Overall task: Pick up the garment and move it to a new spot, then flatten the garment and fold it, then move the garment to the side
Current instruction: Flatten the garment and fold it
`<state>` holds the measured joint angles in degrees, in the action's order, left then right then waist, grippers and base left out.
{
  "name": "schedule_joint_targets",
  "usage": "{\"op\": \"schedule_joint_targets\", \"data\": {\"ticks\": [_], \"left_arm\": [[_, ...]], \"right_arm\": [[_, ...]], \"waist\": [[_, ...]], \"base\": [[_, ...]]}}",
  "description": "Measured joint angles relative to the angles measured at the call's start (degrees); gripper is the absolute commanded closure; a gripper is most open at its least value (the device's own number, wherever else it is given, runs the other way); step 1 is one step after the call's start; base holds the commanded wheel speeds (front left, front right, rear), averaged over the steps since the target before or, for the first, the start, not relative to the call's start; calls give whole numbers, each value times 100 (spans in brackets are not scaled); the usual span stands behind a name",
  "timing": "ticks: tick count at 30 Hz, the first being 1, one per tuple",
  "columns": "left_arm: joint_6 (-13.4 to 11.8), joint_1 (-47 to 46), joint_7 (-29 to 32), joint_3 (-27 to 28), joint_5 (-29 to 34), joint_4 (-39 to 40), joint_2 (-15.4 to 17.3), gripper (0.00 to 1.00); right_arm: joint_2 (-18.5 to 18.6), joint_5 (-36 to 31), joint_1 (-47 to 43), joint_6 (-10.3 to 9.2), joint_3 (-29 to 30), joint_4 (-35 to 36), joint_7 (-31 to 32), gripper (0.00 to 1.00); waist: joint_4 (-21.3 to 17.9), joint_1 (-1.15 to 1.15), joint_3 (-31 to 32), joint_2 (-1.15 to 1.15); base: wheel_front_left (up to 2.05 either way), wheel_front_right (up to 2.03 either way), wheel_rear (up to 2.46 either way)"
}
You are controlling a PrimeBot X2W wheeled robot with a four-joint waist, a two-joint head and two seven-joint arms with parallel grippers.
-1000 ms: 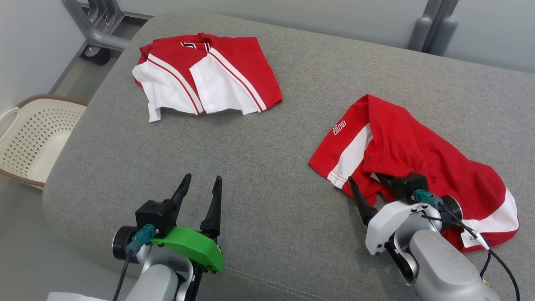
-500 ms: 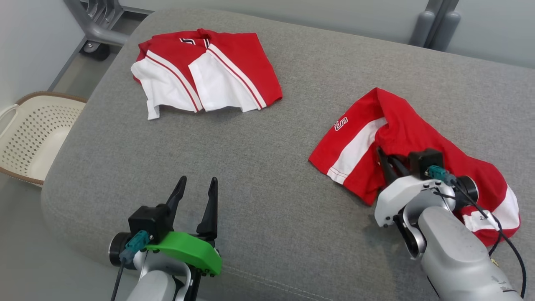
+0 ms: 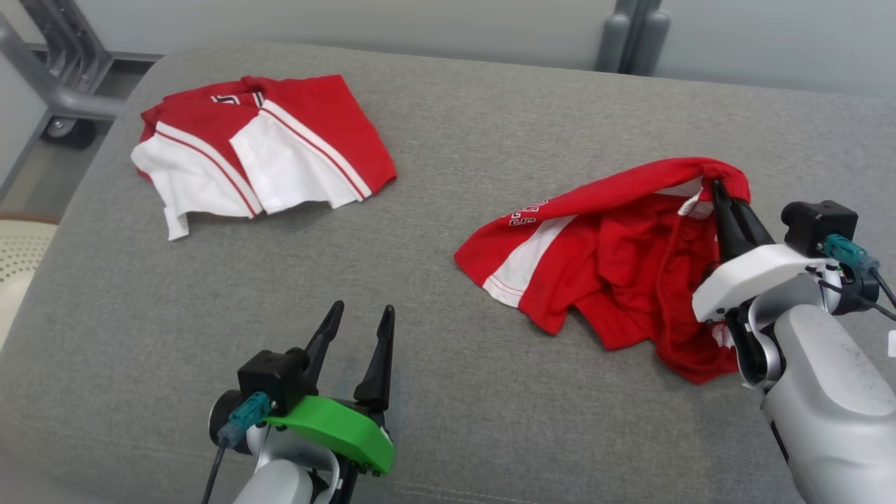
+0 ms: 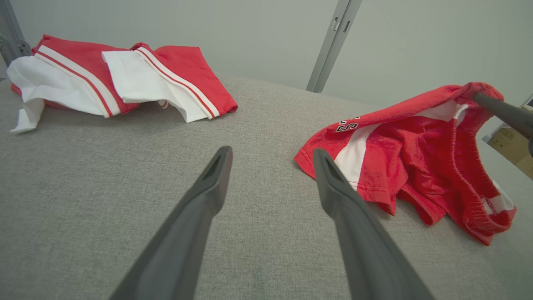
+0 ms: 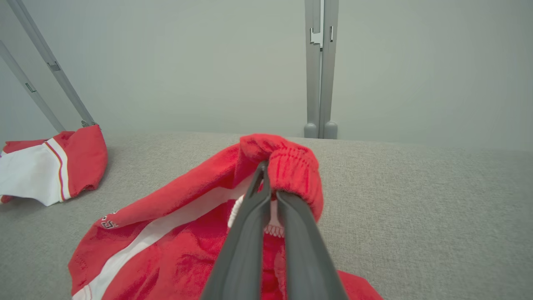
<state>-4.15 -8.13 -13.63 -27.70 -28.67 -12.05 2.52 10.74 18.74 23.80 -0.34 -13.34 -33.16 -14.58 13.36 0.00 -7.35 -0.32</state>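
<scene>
right gripper (image 3: pixel 721 192) pinches the red garment's (image 3: pixel 616 259) raised waistband, cloth hanging below it.

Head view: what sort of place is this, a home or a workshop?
Likely a test room staged for laundry, not a home: bare walls on metal posts, a grey cushion holding red shorts, and a basket beside it.

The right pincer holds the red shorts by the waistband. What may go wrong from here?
1. The right pincer pinches only a small bunch of the waistband, so the red shorts may slip out during the lift.
2. The left pincer is open and apart from the shorts; hung from one point, they may land crumpled.
</scene>
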Motion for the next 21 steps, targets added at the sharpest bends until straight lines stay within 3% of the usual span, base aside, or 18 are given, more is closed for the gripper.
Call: {"op": "schedule_joint_targets", "data": {"ticks": [8,15,21], "left_arm": [[90,3,210,-64,-267,-2,3,0],[244,-34,724,-349,-865,-335,8,0],[260,-424,802,-394,-875,-502,9,0]], "right_arm": [[20,319,-132,489,-15,107,8,100],[301,318,-127,547,-114,172,209,100],[201,257,-55,637,-423,318,307,100]], "waist": [[-584,0,57,0],[-1039,0,70,0],[-1352,0,14,0]], "base": [[0,0,0],[0,0,0],[0,0,0]]}}
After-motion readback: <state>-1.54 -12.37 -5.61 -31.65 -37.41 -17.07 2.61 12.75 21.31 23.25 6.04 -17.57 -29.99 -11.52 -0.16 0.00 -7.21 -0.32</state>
